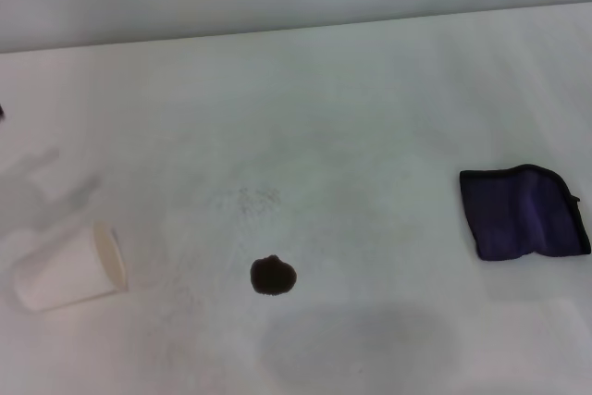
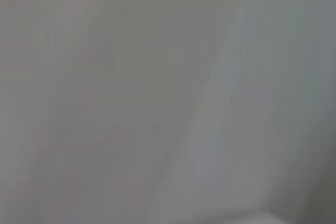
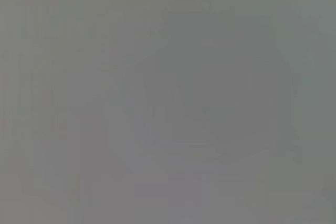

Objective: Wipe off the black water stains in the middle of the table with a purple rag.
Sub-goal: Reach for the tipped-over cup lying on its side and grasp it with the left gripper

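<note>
Broad matte white table, grey wall behind. Small dark roundish blot near centre; folded purple cloth rag right, white paper cup tipped left. Left gripper open; right gripper unseen, its grip state unknown; wrist views probably blank surface.

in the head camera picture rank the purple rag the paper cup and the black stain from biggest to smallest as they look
1. The purple rag looks largest, though only a little more than the cup.
2. The white paper cup, lying on its side, comes close behind; that order is unsure.
3. The black stain is clearly smallest.
</note>
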Controlling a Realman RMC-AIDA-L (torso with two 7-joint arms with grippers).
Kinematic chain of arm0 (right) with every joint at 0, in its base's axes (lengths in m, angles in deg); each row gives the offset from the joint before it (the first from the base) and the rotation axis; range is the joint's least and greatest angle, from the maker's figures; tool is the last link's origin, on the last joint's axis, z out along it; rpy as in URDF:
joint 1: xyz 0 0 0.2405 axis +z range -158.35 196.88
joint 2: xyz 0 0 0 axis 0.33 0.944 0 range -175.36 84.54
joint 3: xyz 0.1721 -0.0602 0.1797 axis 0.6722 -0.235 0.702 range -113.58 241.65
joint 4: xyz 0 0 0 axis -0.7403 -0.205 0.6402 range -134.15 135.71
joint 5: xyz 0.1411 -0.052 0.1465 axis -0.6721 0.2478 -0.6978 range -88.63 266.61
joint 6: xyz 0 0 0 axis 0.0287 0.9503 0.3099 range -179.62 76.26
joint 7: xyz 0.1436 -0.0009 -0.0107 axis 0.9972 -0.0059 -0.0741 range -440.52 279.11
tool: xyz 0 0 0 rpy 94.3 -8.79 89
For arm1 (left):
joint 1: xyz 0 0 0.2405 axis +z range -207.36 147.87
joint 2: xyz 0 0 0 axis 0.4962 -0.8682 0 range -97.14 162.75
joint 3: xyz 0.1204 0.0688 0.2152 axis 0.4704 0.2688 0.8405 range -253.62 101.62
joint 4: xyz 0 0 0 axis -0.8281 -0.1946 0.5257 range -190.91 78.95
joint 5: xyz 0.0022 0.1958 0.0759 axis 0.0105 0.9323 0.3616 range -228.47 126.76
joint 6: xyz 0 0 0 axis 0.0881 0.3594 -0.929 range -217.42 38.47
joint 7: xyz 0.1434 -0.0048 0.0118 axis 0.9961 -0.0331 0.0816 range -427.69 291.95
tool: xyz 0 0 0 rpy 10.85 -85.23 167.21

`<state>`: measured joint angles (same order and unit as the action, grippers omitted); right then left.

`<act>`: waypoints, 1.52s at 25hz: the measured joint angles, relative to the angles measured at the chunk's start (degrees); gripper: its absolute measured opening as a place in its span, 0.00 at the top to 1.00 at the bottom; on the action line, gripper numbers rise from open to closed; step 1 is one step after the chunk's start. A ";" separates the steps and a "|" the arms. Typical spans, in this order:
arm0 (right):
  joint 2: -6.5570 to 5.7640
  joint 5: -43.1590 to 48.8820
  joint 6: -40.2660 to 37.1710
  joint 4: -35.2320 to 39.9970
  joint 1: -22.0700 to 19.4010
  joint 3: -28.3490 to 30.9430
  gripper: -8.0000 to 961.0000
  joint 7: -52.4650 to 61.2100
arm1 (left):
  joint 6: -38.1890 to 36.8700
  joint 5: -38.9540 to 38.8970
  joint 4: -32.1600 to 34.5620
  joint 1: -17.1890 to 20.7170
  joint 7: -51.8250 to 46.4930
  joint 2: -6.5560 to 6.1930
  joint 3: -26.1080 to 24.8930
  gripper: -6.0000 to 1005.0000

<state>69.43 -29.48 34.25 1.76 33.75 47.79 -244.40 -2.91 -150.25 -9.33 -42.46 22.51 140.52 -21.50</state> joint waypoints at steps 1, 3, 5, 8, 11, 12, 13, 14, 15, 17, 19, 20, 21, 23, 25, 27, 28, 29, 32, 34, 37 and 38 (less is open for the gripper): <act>0.01 0.00 -0.01 0.00 0.17 -0.16 0.31 0.00 | 0.76 1.67 0.90 -0.26 -1.48 -0.50 -0.07 0.12; 0.03 0.00 -0.02 0.16 0.48 -0.64 0.31 -0.01 | 4.35 9.80 5.60 -1.92 -8.09 -2.78 -0.33 0.12; 0.07 -0.01 -0.05 0.41 0.70 -1.22 0.31 -0.04 | 7.05 16.67 8.48 -3.81 -12.66 -4.00 -0.88 0.12; 0.12 -0.01 -0.03 0.52 0.92 -1.43 0.31 -0.09 | 12.34 26.03 12.38 -7.61 -16.45 -4.53 -3.90 0.12; 0.12 -0.01 0.04 0.52 1.09 -1.43 0.31 -0.13 | 16.05 34.22 16.95 -11.14 -16.84 -3.97 -6.68 0.12; 0.12 0.00 0.09 0.52 1.12 -1.43 0.31 -0.17 | 16.79 36.76 18.34 -12.09 -16.77 -3.81 -6.74 0.12; 0.12 -0.01 0.13 0.52 1.11 -1.38 0.31 -0.31 | 17.25 39.11 19.34 -12.98 -16.65 -3.73 -6.67 0.12; 0.12 0.00 0.18 0.52 1.09 -1.31 0.31 -0.44 | 17.76 41.43 20.16 -13.80 -16.48 -3.58 -6.53 0.12; 0.13 -0.01 0.26 0.52 1.04 -1.21 0.31 -0.58 | 18.17 43.41 20.62 -14.47 -16.25 -3.37 -6.46 0.12; 0.16 -0.01 0.55 0.44 0.95 -1.08 0.31 -0.64 | 18.90 47.17 21.40 -15.59 -15.26 -2.52 -6.40 0.12; 0.20 -0.12 0.87 0.24 0.78 -1.01 0.31 -0.71 | 19.16 50.85 22.57 -16.49 -12.80 -0.98 -6.41 0.12; 0.20 -0.21 1.00 0.12 0.68 -0.96 0.31 -0.77 | 19.20 52.17 23.07 -16.71 -11.66 -0.11 -6.33 0.12; 0.20 -0.32 1.01 0.03 0.64 -0.89 0.31 -0.83 | 19.08 53.74 23.80 -16.88 -10.45 1.09 -6.17 0.12; 0.21 -0.44 1.02 -0.09 0.62 -0.83 0.31 -0.93 | 18.98 55.83 24.70 -16.93 -9.08 2.92 -5.58 0.12; 0.21 -0.45 1.02 -0.16 0.62 -0.82 0.31 -0.93 | 18.93 57.45 25.24 -16.73 -7.82 4.39 -4.76 0.12; 0.21 -0.50 1.02 -0.19 0.63 -0.80 0.31 -0.93 | 18.65 59.04 25.52 -16.21 -6.42 5.65 -3.69 0.12; 0.21 -0.52 1.02 -0.19 0.66 -0.80 0.31 -0.93 | 18.42 59.91 25.54 -15.96 -6.05 6.12 -3.14 0.12; 0.21 -0.54 1.02 -0.19 0.67 -0.80 0.31 -0.93 | 18.13 61.03 25.58 -15.67 -5.90 6.62 -2.55 0.12; 0.21 -0.55 0.98 -0.16 0.80 -0.80 0.31 -0.93 | 17.45 63.76 25.66 -15.17 -5.18 7.75 -1.99 0.12; 0.21 -0.56 0.90 -0.08 0.86 -0.80 0.31 -0.93 | 16.69 65.09 25.73 -14.93 -4.63 8.46 -1.75 0.12; 0.21 -0.55 0.79 0.13 0.90 -0.80 0.31 -0.93 | 14.94 66.13 26.19 -14.42 -3.99 9.20 -1.07 0.12; 0.21 -0.53 0.78 0.18 0.92 -0.80 0.31 -0.93 | 14.33 66.20 26.31 -14.21 -3.57 9.48 -0.85 0.12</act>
<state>69.64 -30.01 35.03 1.94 34.67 46.99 -245.33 11.42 -84.05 16.98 -56.67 18.93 150.00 -22.35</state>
